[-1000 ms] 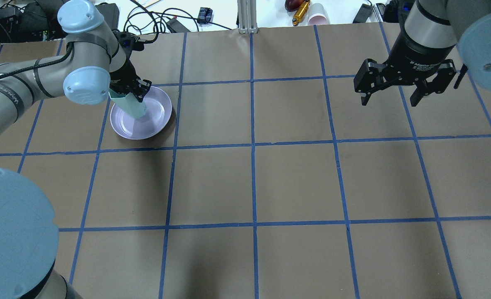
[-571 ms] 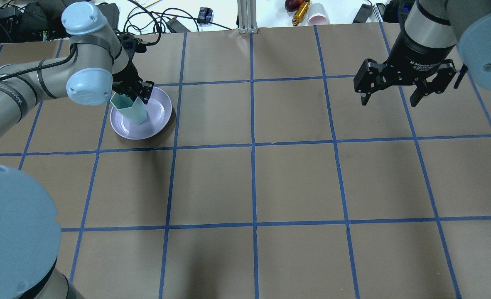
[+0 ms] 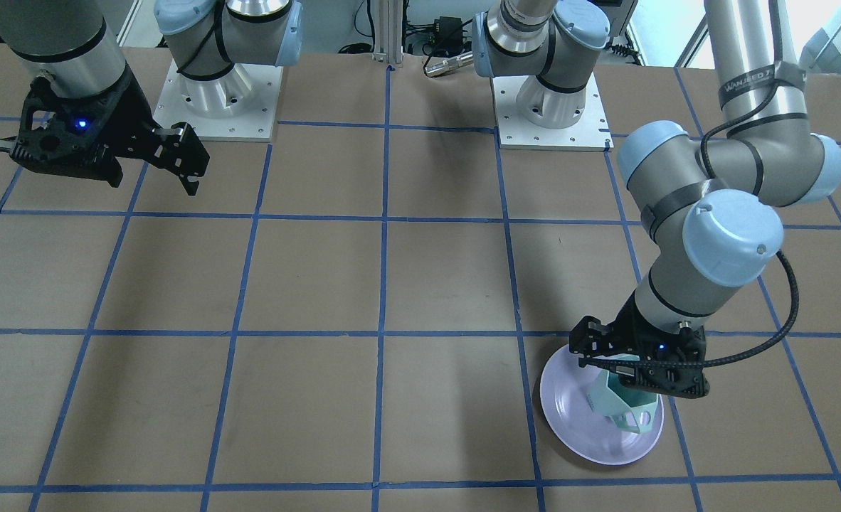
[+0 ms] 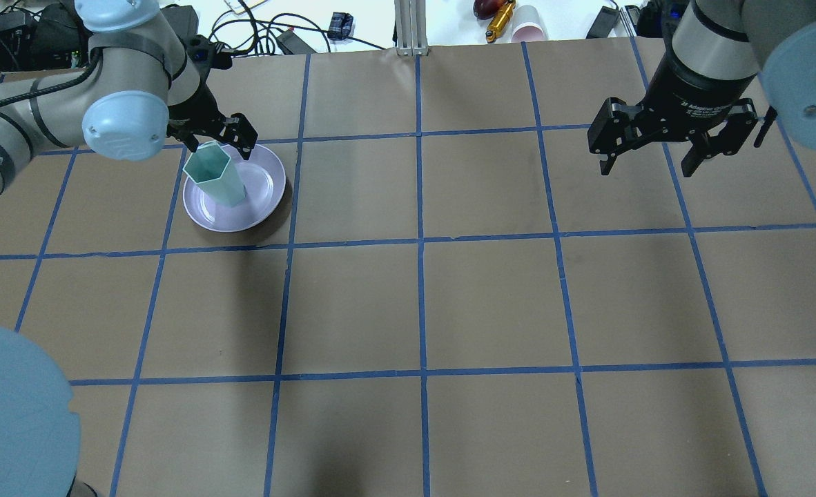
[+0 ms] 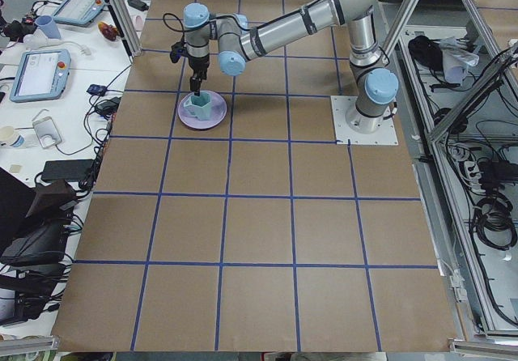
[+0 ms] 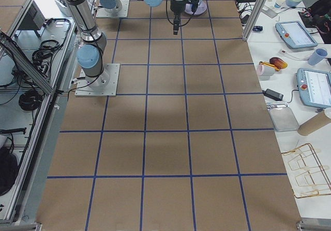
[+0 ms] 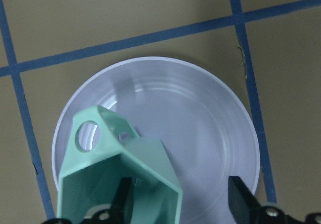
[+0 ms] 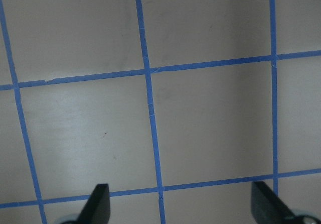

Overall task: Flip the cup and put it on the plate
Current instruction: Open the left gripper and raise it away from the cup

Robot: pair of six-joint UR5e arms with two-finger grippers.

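The pale mint-green faceted cup (image 4: pixel 213 177) stands upright, mouth up, on the lavender plate (image 4: pixel 264 192) at the far left of the table. My left gripper (image 4: pixel 216 145) hovers just above the cup's rim with its jaws apart. In the left wrist view one finger (image 7: pixel 123 204) sits at the cup's (image 7: pixel 125 166) opening and the other (image 7: pixel 242 204) stands well clear over the plate (image 7: pixel 210 128). In the front view the cup (image 3: pixel 623 407), its handle toward the camera, stands on the plate (image 3: pixel 573 419) below the left gripper (image 3: pixel 637 370). My right gripper (image 4: pixel 648 169) is open and empty above the far right.
Blue tape lines grid the brown table (image 4: pixel 422 304). Cables, a pink cup (image 4: pixel 529 31) and tools lie beyond the far edge. The right wrist view shows only bare table between the open fingers (image 8: pixel 100 201).
The cup went from tilted in my left gripper to upright on the plate. The left gripper has opened and risen a little. The right arm has not moved.
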